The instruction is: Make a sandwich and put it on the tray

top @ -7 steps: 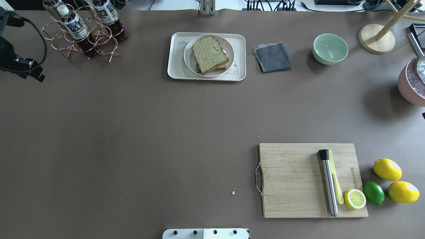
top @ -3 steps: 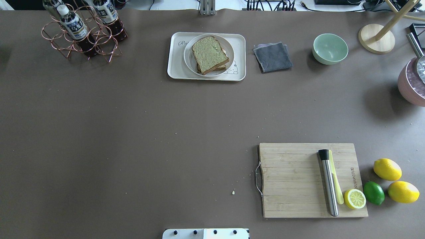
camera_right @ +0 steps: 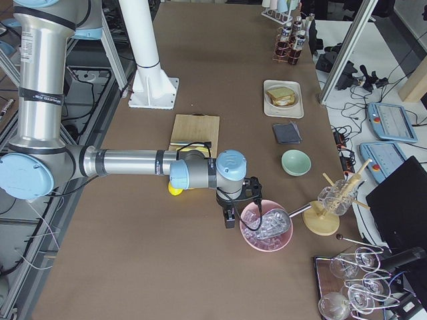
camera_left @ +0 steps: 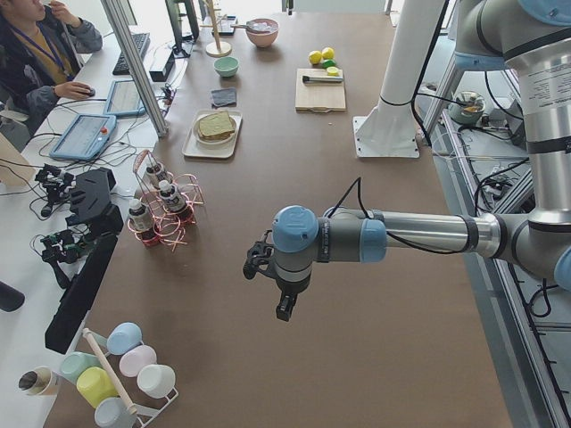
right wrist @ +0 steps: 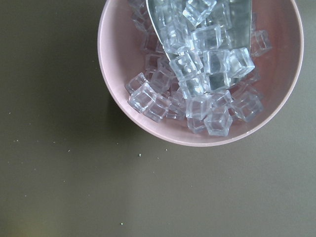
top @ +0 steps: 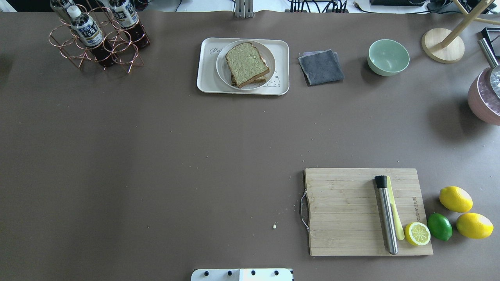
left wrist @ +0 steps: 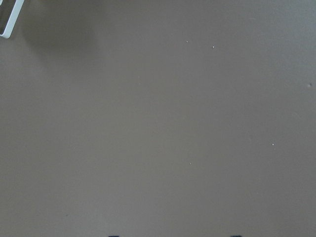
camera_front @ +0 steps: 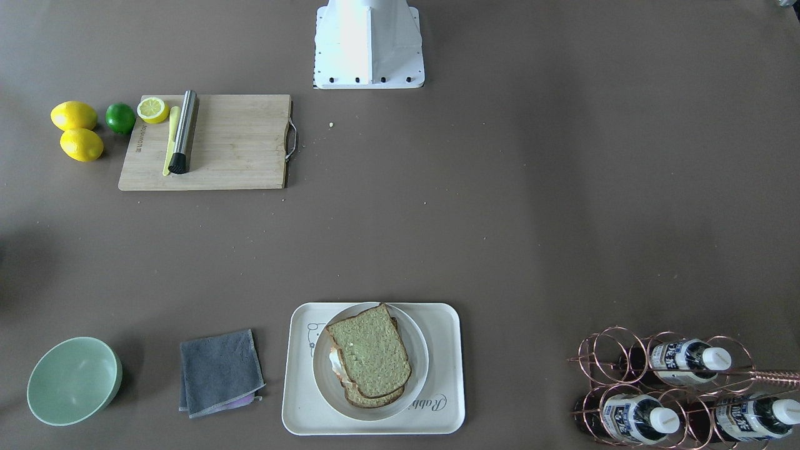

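The sandwich [top: 247,63], two brown-crusted wholegrain slices with a bit of white egg at the edge, lies on a round white plate [top: 222,72]. The plate stands on the cream tray [top: 205,78] at the table's far middle. Both also show in the front-facing view: the sandwich [camera_front: 369,353] and the tray [camera_front: 450,400]. My left gripper [camera_left: 284,308] shows only in the exterior left view, over bare table well away from the tray. My right gripper [camera_right: 229,217] shows in the exterior right view, beside the pink ice bowl. The left gripper is open; I cannot tell whether the right one is open or shut.
A copper rack of bottles [top: 97,35] stands far left. A grey cloth [top: 321,67] and a green bowl [top: 388,57] lie right of the tray. A wooden cutting board [top: 343,210] carries a muddler and a lemon half, with lemons and a lime beside it. A pink bowl of ice [right wrist: 197,74] is at the right edge.
My left arm, at the left edge of the overhead view a second ago, has moved out of that view. The sandwich, plate and tray have not moved.
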Robot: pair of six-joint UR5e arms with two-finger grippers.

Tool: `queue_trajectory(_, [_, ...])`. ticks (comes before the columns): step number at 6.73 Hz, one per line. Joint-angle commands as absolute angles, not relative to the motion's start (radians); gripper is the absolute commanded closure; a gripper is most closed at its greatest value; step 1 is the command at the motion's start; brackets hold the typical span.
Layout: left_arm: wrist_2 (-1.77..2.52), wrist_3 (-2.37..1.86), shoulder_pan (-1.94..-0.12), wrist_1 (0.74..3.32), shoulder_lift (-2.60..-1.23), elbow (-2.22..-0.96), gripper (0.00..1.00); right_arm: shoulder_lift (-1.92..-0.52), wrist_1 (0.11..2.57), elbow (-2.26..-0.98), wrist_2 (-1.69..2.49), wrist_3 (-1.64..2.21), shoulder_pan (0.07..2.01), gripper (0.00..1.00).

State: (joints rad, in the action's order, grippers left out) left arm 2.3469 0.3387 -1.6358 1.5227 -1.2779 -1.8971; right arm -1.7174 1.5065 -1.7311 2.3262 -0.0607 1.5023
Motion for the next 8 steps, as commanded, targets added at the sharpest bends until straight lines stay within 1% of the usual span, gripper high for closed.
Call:
queue_trajectory(1, [2.372,0.342,-1.661,1.528,-1.240,-1.913,0.04,-1.730,1.514,-1.744,2.324,-0.089,1.532,0.00])
queue_trajectory(5, [2.372,0.324,-1.654,1.526,-1.269,-1.942,0.04,-1.758,1.513,-1.746,2.324,-0.100,1.568,0.00])
queue_trajectory(8, [2.372,0.319,-1.638,1.520,-1.284,-1.931,0.04,-1.761,1.513,-1.744,2.318,-0.100,1.565,0.00])
